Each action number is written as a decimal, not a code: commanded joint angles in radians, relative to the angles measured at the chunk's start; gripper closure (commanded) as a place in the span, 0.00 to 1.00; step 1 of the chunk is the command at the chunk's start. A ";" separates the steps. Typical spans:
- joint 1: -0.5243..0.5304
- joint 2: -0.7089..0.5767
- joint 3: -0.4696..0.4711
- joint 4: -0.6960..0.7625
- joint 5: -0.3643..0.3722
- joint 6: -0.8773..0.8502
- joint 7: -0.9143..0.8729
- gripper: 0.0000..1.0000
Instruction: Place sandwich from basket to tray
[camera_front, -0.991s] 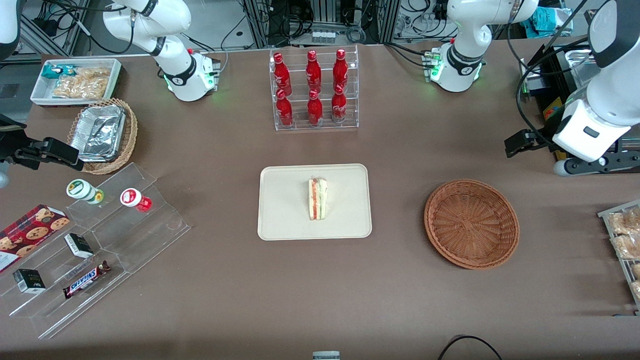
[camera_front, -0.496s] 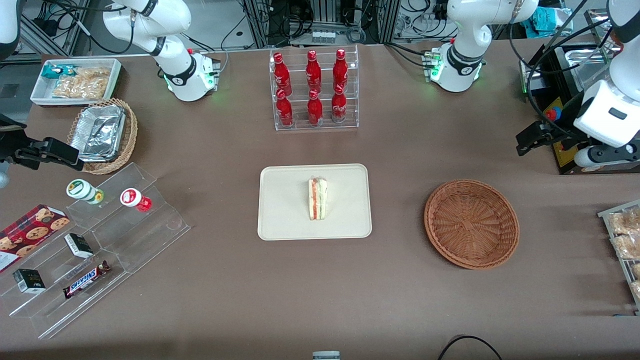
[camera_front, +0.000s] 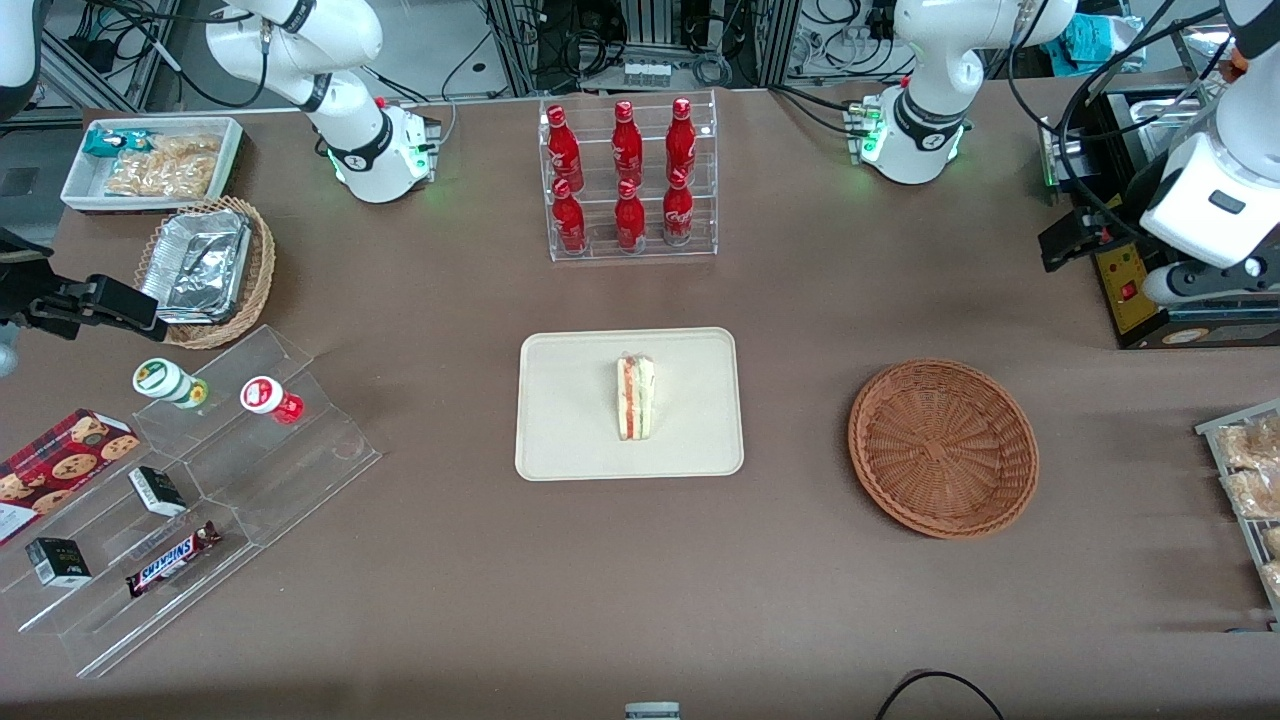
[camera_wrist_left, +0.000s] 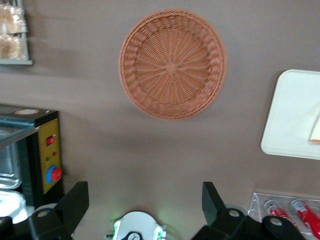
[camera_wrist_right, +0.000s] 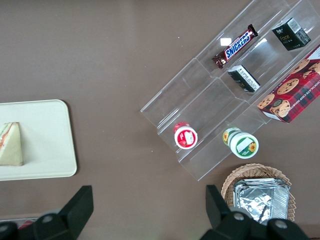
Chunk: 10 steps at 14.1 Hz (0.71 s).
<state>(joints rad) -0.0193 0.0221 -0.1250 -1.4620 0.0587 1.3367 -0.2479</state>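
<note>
Sandwich (camera_front: 636, 397) on tray (camera_front: 570, 440), long axis toward front camera.
Gripper (camera_wrist_left: 145, 207) spread wide, holding nothing, high at working arm's end, well apart; basket (camera_front: 943, 447) bare between.

Our pincer (camera_wrist_left: 145, 205), fingers wide apart, now higher and farther from the basket (camera_front: 943, 447), toward the surface's edge.

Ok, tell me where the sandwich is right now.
In the front view the sandwich lies in the middle of the tray, not in the basket. The open gripper is up at the working arm's end of the table.
</note>
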 joint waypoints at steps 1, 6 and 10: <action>-0.002 -0.057 -0.004 -0.060 0.015 0.013 -0.001 0.00; -0.002 -0.137 -0.005 -0.173 0.004 0.111 -0.002 0.00; 0.005 -0.131 0.001 -0.153 -0.089 0.127 0.001 0.00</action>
<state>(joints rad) -0.0195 -0.0807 -0.1290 -1.5907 0.0266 1.4388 -0.2479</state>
